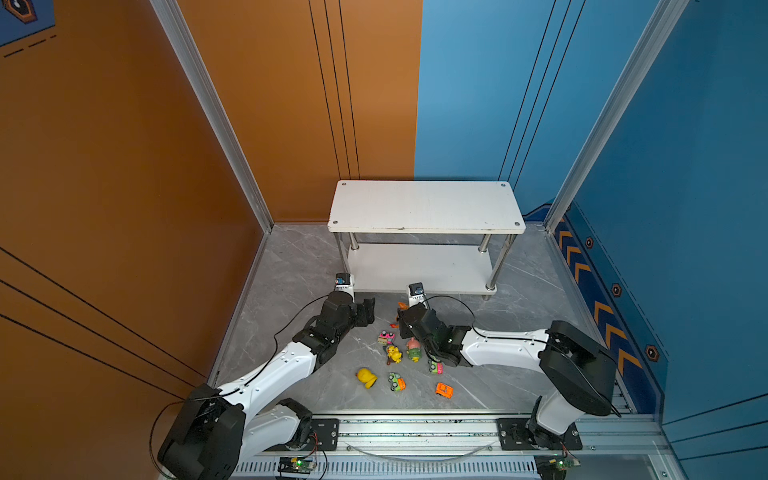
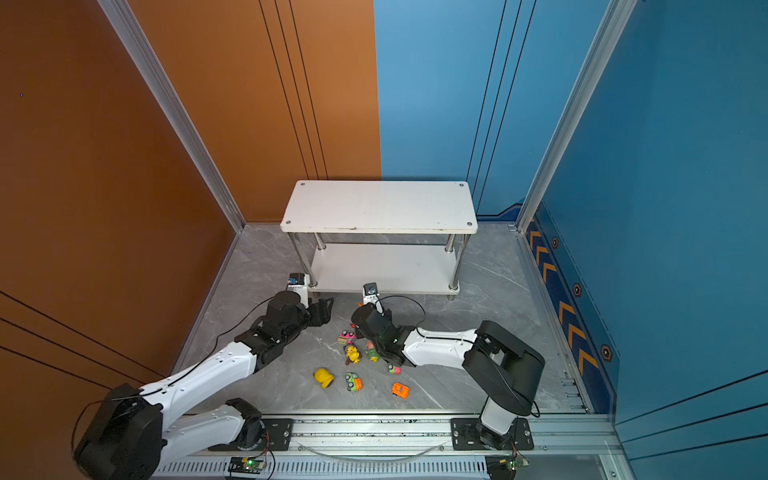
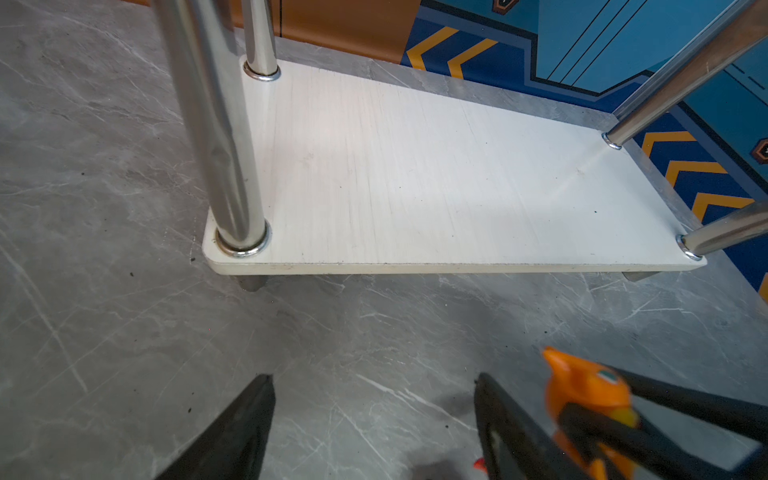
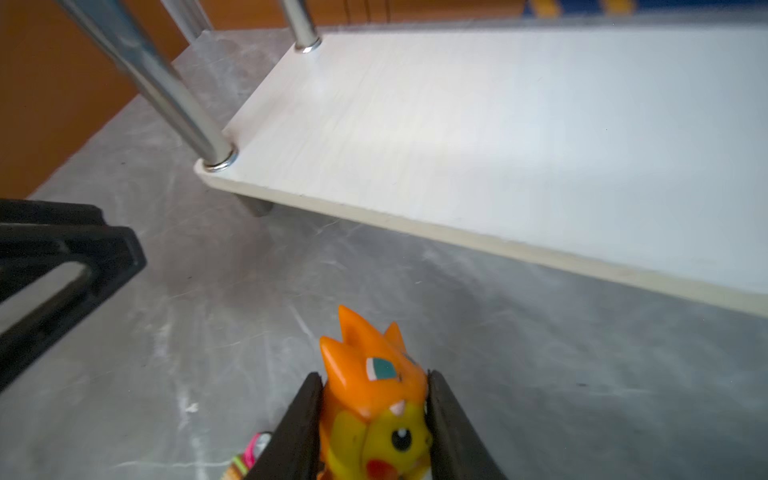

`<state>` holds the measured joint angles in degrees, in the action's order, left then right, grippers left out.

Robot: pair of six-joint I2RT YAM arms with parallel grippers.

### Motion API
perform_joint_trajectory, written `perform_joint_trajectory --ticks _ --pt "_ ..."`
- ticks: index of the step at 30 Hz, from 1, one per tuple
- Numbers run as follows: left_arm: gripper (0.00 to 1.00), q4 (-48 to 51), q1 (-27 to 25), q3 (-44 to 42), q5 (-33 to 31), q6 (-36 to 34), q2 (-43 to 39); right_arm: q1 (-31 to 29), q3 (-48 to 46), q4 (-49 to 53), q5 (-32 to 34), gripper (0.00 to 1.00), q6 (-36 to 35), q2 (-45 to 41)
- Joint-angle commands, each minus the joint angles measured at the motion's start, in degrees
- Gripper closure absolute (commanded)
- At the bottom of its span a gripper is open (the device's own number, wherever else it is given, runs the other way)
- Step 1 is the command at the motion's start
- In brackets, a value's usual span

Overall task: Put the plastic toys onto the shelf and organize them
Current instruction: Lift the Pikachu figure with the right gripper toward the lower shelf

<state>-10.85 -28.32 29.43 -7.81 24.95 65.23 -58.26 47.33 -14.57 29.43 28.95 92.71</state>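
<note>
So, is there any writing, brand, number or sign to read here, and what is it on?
No word or number can be read in any view.
Label on the left wrist camera: too small to read.
Label on the right wrist camera: blurred, unreadable.
Orange chevrons on the blue wall: signs only, no text.
Hexagon badges beside them: no lettering visible.

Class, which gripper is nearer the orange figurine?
Right. The right gripper is shut on the orange figurine; the left gripper hangs open beside it, apart, in front of the shelf.
</note>
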Motion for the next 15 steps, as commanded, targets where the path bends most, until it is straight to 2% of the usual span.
perform_joint_trajectory --ticks 1,5,10,15 --pt "0.24 -1.5 -0.6 1.7 1.6 0.3 1.1 -0.4 -3.8 -1.6 17.1 0.78 -8.0 -5.4" --pt "0.23 -2.3 -0.7 1.9 1.6 0.3 2.0 2.1 -7.9 -8.2 26.2 0.78 -13.4 -8.1" --pt "0.23 -2.4 -0.8 3.0 2.3 -0.2 3.5 8.6 -10.4 -14.0 26.5 0.78 -14.5 -9.2" --pt "0.24 -2.4 -0.8 3.4 2.2 -0.3 4.0 14.0 -9.3 -21.2 25.9 0.78 -18.1 -6.0"
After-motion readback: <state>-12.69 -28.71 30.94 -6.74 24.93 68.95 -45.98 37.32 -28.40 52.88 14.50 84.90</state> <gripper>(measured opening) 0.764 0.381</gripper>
